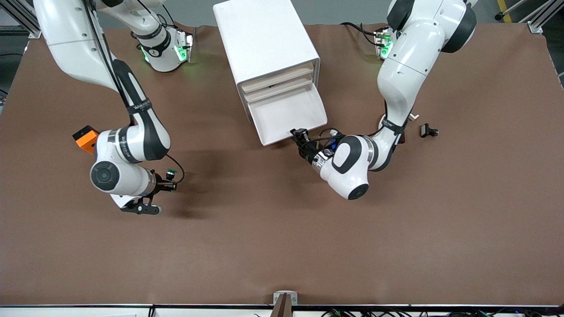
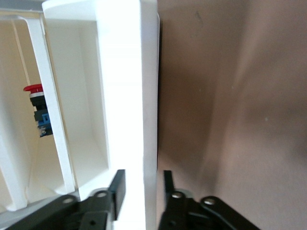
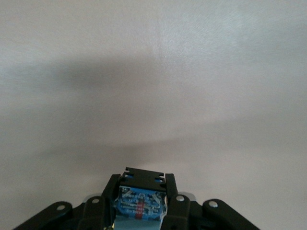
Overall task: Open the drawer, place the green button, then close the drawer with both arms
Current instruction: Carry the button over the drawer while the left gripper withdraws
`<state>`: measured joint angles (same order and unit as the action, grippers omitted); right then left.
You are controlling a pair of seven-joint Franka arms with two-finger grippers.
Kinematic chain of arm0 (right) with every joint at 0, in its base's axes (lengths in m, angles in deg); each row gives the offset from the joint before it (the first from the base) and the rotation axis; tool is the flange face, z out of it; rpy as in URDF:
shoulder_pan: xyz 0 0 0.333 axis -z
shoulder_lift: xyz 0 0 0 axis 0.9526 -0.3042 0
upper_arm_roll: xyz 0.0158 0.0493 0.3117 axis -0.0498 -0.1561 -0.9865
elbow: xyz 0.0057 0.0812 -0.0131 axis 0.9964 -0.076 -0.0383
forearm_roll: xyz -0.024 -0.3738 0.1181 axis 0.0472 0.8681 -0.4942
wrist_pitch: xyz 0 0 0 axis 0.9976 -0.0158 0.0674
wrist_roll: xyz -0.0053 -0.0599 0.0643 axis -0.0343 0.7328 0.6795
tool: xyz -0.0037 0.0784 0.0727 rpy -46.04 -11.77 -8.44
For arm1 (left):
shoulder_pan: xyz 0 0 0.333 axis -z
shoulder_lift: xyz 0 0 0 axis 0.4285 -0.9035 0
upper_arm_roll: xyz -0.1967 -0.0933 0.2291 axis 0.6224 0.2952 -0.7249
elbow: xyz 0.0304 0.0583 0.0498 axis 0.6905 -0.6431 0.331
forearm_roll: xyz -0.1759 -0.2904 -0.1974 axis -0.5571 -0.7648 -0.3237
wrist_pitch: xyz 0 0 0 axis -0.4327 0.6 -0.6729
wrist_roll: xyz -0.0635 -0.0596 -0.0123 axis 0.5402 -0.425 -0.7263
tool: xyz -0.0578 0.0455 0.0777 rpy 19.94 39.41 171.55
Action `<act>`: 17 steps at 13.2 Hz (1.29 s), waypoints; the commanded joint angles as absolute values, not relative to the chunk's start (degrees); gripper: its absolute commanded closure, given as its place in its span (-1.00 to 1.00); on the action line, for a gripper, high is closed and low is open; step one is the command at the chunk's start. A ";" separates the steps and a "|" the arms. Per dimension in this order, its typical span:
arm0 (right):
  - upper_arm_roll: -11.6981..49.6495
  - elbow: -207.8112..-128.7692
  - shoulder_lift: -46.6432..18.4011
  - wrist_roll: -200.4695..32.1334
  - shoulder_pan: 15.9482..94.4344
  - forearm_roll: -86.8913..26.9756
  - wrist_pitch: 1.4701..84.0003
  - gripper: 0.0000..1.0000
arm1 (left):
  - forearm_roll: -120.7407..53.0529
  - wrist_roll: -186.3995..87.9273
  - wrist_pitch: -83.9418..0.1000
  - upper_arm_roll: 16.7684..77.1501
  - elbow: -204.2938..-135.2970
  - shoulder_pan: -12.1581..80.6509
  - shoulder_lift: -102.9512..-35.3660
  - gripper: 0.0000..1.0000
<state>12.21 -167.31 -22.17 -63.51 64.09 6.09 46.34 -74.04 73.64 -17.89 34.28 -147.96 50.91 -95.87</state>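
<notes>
The white cabinet [image 1: 264,39] stands at the robots' edge of the table, its lowest drawer [image 1: 286,115] pulled out and empty. My left gripper [image 1: 299,134] is at the drawer's front wall, near its middle. In the left wrist view its fingers [image 2: 118,188] straddle that white front wall [image 2: 127,96] and are opening. My right gripper [image 1: 169,180] is a little above the table toward the right arm's end. It is shut on the green-capped button [image 1: 171,171], whose blue base [image 3: 139,202] shows between the fingers [image 3: 171,191].
An orange cube [image 1: 86,137] lies beside the right arm's forearm. A small black clip-like piece [image 1: 428,130] lies toward the left arm's end. A red-capped button [image 2: 34,103] sits inside the cabinet above the open drawer.
</notes>
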 commanded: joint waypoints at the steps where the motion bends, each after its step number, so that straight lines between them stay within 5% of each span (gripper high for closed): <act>1: 11.42 -165.25 -17.74 -57.89 62.98 5.83 38.50 0.84 | -74.34 73.51 -17.66 34.52 -145.68 50.16 -95.39 -1.00; 9: 11.50 -163.31 -13.77 -19.17 49.54 -5.68 34.07 0.84 | -62.20 55.90 -17.66 31.89 -138.99 43.50 -89.96 -1.00; 17: 11.50 -164.01 -14.12 17.34 37.06 -5.86 37.58 0.86 | -45.54 37.16 -17.13 28.98 -139.60 40.75 -74.74 -1.00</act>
